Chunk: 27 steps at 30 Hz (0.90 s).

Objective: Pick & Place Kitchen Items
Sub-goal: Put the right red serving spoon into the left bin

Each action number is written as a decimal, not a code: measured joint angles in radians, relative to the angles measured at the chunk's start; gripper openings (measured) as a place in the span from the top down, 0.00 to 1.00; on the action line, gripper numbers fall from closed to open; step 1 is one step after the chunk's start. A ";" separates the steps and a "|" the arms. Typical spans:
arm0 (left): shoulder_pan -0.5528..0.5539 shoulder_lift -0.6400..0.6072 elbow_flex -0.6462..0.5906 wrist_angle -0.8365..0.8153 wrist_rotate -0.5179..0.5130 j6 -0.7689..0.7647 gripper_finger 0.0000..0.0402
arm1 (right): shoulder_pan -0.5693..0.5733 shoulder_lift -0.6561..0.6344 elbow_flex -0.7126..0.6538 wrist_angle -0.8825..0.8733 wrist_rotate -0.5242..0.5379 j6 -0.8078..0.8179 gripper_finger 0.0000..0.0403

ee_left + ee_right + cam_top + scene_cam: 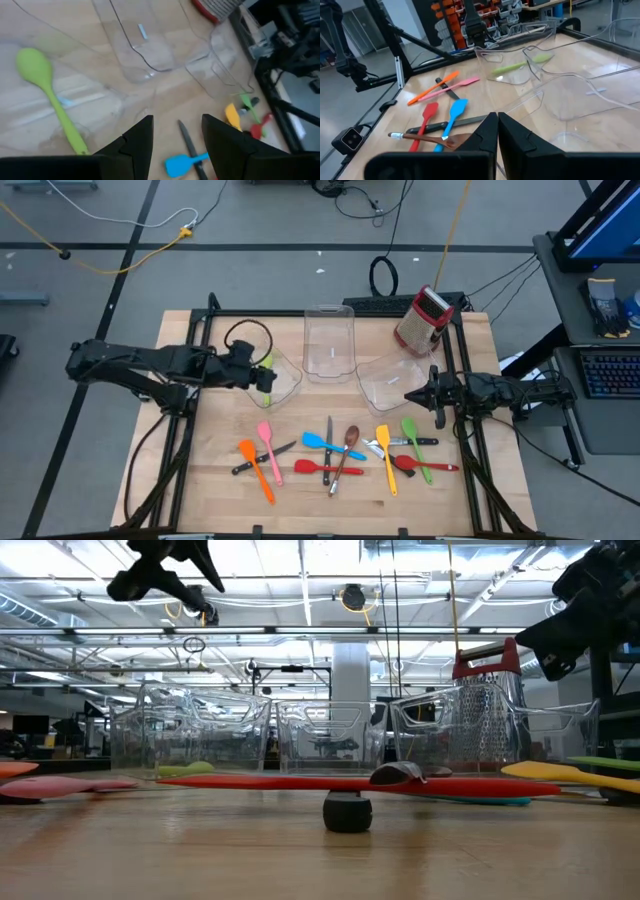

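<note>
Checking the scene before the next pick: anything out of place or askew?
No: the box grater at the back right stands upright. One green spoon already lies in the left bin, below the open left pincer. The other utensils lie scattered at the front.

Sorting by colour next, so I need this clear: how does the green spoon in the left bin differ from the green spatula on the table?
The green spoon lies inside the left clear bin, under the left gripper; the green spatula lies on the bare table among the other utensils, in front of the right gripper. The spoon's head is a rounded oval; the spatula's looks flatter and longer. Both are light green and long-handled.
</note>
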 joint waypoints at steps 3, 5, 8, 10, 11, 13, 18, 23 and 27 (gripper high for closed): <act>-0.023 -0.006 0.000 0.007 -0.008 -0.013 0.57 | 0.000 0.000 0.000 0.000 0.000 -0.003 0.98; -0.037 -0.005 0.000 0.026 0.018 0.042 0.57 | 0.000 0.000 0.000 0.000 0.000 -0.001 0.98; -0.055 -0.005 0.000 0.080 0.044 0.117 0.57 | 0.000 0.000 0.000 0.000 -0.003 0.008 0.98; -0.068 -0.005 -0.004 0.128 0.046 0.168 0.57 | 0.000 0.000 0.000 0.006 -0.002 0.005 0.98; -0.073 -0.006 -0.010 0.161 0.050 0.191 0.57 | 0.000 0.000 0.000 0.009 0.000 0.003 0.98; -0.084 -0.012 -0.037 0.250 0.061 0.237 0.57 | 0.000 0.000 0.000 0.008 0.001 0.003 0.98; -0.115 -0.022 -0.159 0.526 0.112 0.323 0.57 | 0.000 0.000 0.000 0.008 -0.003 0.000 0.98; -0.157 -0.024 -0.282 0.769 0.124 0.392 0.57 | 0.000 0.000 0.000 0.008 -0.018 0.006 0.98; -0.186 -0.024 -0.349 0.888 0.123 0.457 0.57 | 0.000 0.000 0.000 0.035 -0.093 0.006 0.99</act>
